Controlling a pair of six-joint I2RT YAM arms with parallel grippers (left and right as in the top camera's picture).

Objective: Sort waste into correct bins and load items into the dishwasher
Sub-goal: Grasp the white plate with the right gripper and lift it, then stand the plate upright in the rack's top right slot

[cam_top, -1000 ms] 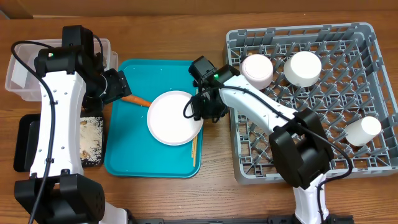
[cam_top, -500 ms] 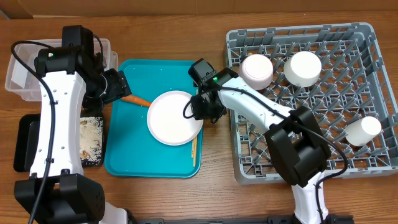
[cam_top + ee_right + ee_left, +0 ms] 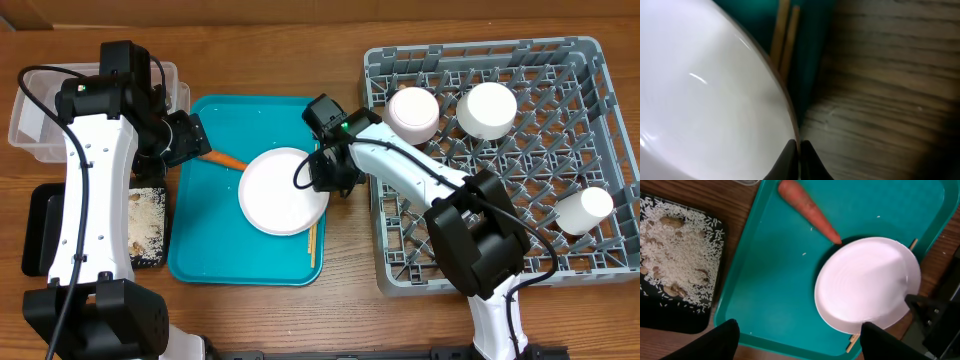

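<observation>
Pinching the plate [image 3: 705,90] rim, right claw [image 3: 799,148]: clear only wrist-side.

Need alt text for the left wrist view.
A round white plate sits on a teal plastic tray, its rim pinched by the right gripper. An orange carrot lies on the tray at upper left; a shallow black tray of rice scraps sits alongside.

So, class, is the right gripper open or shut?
Shut on the plate: in the wrist view the right gripper pinches its rim, fingertips nearly together.
</observation>
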